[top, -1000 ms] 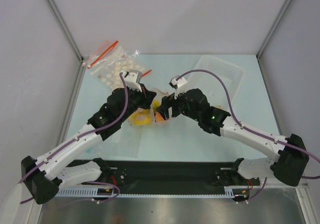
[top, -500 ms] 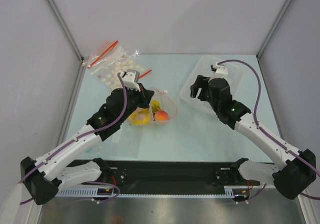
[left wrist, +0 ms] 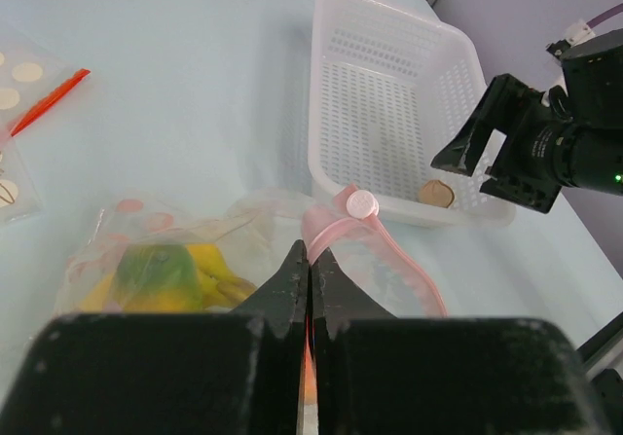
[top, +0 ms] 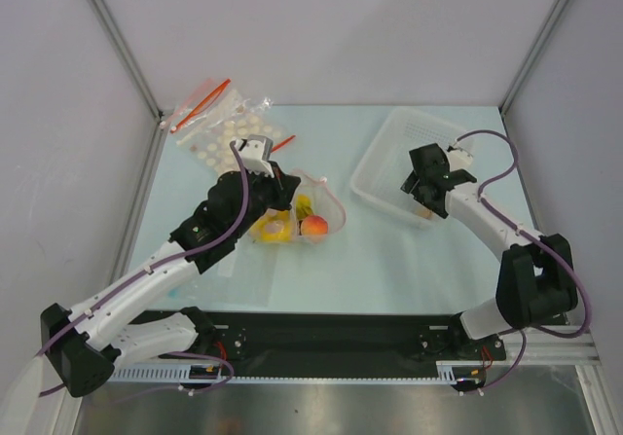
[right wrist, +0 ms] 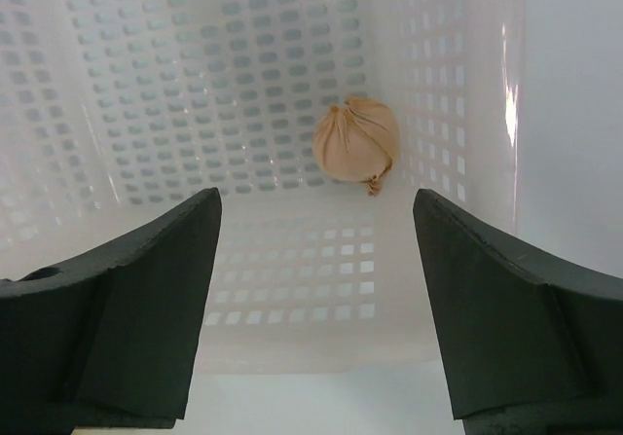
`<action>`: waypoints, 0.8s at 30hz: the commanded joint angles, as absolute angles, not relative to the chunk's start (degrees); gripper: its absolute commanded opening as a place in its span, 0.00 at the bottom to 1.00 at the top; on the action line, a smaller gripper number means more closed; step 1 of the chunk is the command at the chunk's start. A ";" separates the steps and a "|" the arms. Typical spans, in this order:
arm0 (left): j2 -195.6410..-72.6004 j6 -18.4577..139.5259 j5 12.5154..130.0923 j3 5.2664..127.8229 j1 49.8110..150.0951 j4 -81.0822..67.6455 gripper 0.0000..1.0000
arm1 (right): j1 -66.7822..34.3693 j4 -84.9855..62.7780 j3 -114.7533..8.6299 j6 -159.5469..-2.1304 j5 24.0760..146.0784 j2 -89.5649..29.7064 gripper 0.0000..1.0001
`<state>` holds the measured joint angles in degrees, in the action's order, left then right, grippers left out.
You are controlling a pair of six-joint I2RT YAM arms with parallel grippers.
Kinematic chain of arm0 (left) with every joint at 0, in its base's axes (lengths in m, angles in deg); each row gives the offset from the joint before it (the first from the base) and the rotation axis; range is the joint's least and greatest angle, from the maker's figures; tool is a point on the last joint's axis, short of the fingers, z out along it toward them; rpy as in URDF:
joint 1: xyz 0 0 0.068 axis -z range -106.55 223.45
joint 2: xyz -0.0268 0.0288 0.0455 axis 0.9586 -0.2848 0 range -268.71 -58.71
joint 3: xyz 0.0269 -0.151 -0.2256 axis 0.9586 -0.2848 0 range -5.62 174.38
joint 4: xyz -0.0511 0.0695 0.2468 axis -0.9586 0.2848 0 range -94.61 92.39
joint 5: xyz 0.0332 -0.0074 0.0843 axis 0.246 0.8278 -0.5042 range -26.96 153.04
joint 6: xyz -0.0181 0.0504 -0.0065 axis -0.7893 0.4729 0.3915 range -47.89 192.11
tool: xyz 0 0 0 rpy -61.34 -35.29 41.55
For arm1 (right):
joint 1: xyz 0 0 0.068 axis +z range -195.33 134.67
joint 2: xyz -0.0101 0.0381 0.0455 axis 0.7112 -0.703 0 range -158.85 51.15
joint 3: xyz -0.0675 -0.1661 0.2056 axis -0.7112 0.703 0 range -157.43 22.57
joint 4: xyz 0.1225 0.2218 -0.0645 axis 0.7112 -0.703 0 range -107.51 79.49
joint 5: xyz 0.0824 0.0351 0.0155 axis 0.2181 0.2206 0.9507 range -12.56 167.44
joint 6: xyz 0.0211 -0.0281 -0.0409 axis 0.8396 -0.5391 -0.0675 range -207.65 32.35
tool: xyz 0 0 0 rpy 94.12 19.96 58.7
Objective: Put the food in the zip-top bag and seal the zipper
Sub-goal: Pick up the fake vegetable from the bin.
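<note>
The right hand (right wrist: 316,206) is wide open. Its two dark fingers (right wrist: 127,289) stand on each side of the small beige piece (right wrist: 355,140), which lies on the floor of the white perforated basket (right wrist: 146,75), close to one side wall. The step in hand, as I judge it, is to pick up this piece. To do it well, the hand should first shift a little toward the wall, because the piece is not centred between the fingers but sits nearer to the right one. Then it should go straight down until the fingers are beside the widest part of the piece. The wall leaves little room for that finger, and the piece is round and may roll, so a slow closing is safer.

The left hand (left wrist: 309,271) is closed, pinching the mouth edge of the zip-top bag (left wrist: 131,223) and holding it lifted. It should hold the mouth open without pulling, so that the fruits inside do not slip out.

The bag lies on the counter (left wrist: 175,85), beside the basket. It is clear and crinkly, with faint pink dots. The zipper (left wrist: 401,262) is a thin pink strip, curved and unsealed, with a round pink tab (left wrist: 362,202). Inside I see the yellow banana bunch (left wrist: 216,260), the green mango (left wrist: 154,268) and the orange-red peach (top: 313,226). I cannot find the dark purple piece.
</note>
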<state>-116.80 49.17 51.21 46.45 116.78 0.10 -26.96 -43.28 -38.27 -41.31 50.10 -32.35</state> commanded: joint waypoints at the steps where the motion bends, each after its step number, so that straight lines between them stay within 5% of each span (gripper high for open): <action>1: -116.81 49.09 51.09 47.02 116.61 -1.10 0.02 | -26.96 -47.08 -40.01 -36.77 51.33 -33.31 0.84; 15: -116.99 49.09 50.65 47.11 116.61 -0.92 0.02 | -29.42 -43.47 -38.25 -34.57 53.00 -42.54 0.83; 18: -116.99 49.09 50.65 47.11 116.52 -0.92 0.01 | -29.60 -43.38 -38.51 -34.39 51.95 -42.72 0.70; 19: -117.07 49.09 50.65 47.11 116.52 -0.84 0.02 | -29.51 -43.21 -38.34 -34.57 51.77 -42.37 0.53; 24: -116.90 49.09 50.65 47.11 116.61 -0.92 0.02 | -29.34 -41.18 -36.41 -35.97 52.39 -37.28 0.24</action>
